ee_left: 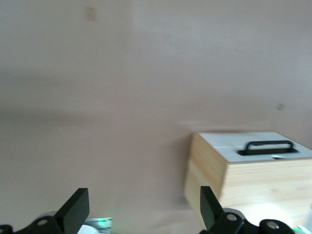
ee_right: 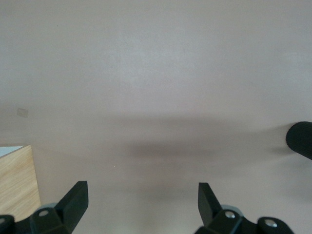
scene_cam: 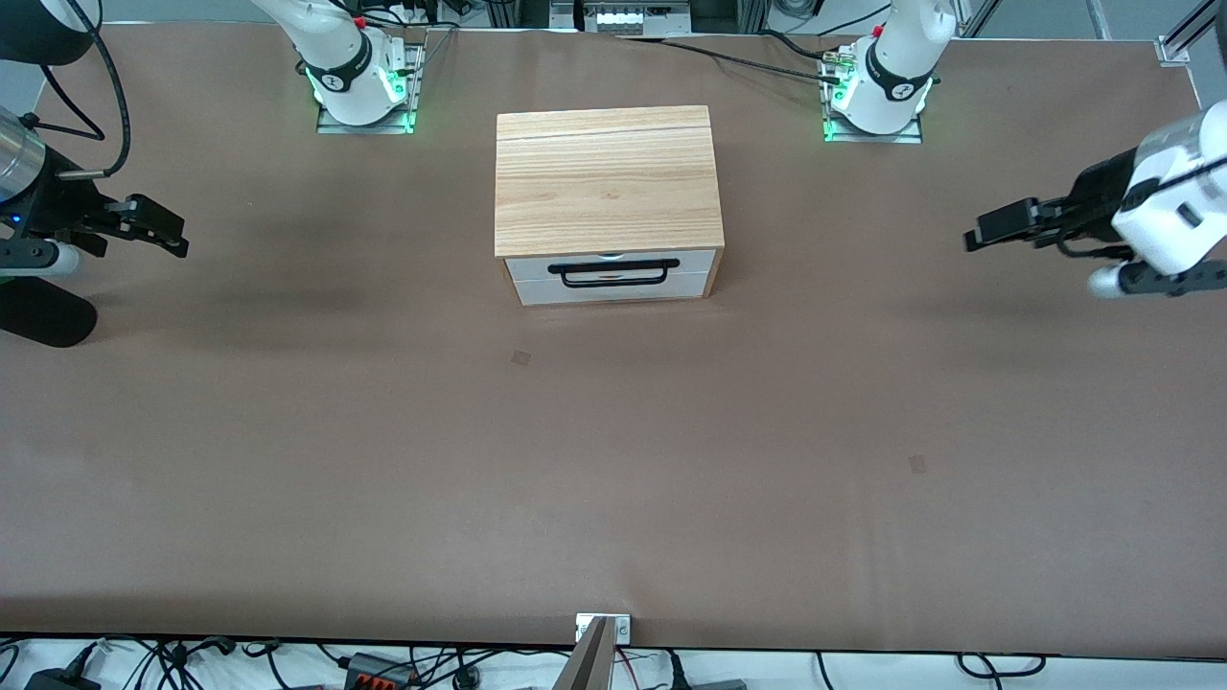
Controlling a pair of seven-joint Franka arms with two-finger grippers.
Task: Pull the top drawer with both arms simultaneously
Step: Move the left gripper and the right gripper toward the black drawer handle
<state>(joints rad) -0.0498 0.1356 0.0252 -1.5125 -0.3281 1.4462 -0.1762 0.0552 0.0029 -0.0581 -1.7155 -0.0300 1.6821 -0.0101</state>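
Note:
A light-wood cabinet stands mid-table between the two arm bases. Its top drawer has a white front and a wide black handle, and sits flush in the cabinet. My left gripper is open and empty, up in the air over bare table toward the left arm's end, well apart from the cabinet. Its wrist view shows the open gripper, the cabinet and the handle. My right gripper is open and empty over bare table toward the right arm's end; its wrist view shows a cabinet corner.
A plain white lower drawer front lies under the top drawer. A black rounded object rests on the table below the right gripper, also in the right wrist view. A metal bracket sits at the table's near edge.

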